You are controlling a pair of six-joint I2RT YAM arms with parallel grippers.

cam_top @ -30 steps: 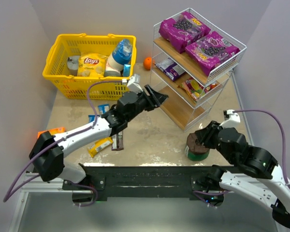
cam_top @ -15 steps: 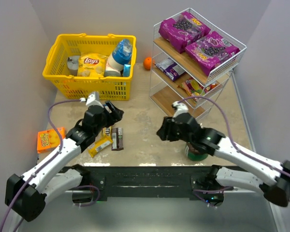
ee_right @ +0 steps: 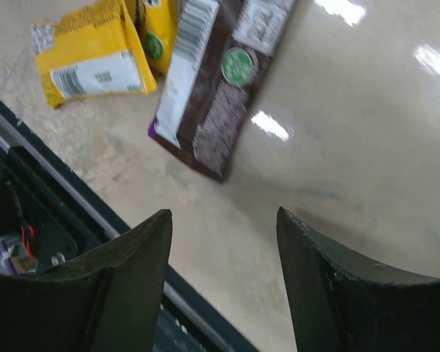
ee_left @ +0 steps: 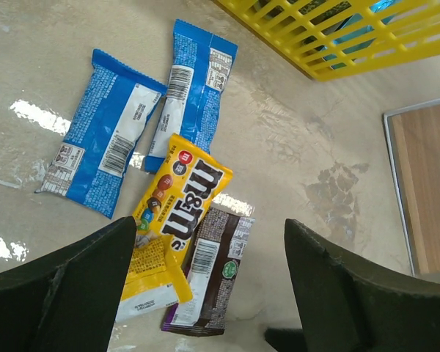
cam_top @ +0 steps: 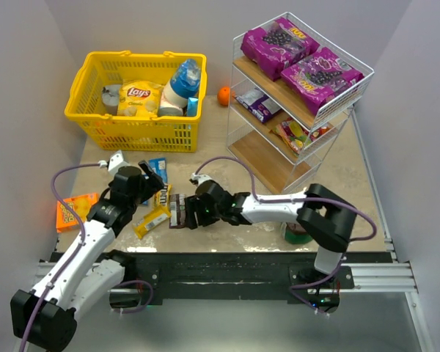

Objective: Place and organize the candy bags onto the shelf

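Two large purple candy bags (cam_top: 302, 55) lie on the top tier of the white wire shelf (cam_top: 235, 110). A purple packet (cam_top: 257, 104) and a red packet (cam_top: 299, 134) lie on the middle tier. The bottom tier is bare wood. On the table lie two blue bags (ee_left: 106, 139) (ee_left: 194, 84), two yellow bags (ee_left: 177, 202) and a brown bag (ee_left: 209, 275). My left gripper (cam_top: 155, 185) (ee_left: 211, 235) is open above the yellow and brown bags. My right gripper (cam_top: 182, 214) (ee_right: 224, 216) is open and empty, low beside the brown bag (ee_right: 220, 81) (cam_top: 177, 209).
A yellow basket (cam_top: 95, 128) holding a Lay's bag (cam_top: 138, 94) and bottles stands at the back left. An orange fruit (cam_top: 224, 95) lies beside the shelf. A flat orange box (cam_top: 75, 211) lies at the left. A green can (cam_top: 299, 233) stands at the near right. The black rail (ee_right: 66, 213) runs along the near edge.
My left arm has drawn back from the shelf to the loose bags. My right arm has swung left across the table to the brown bag.
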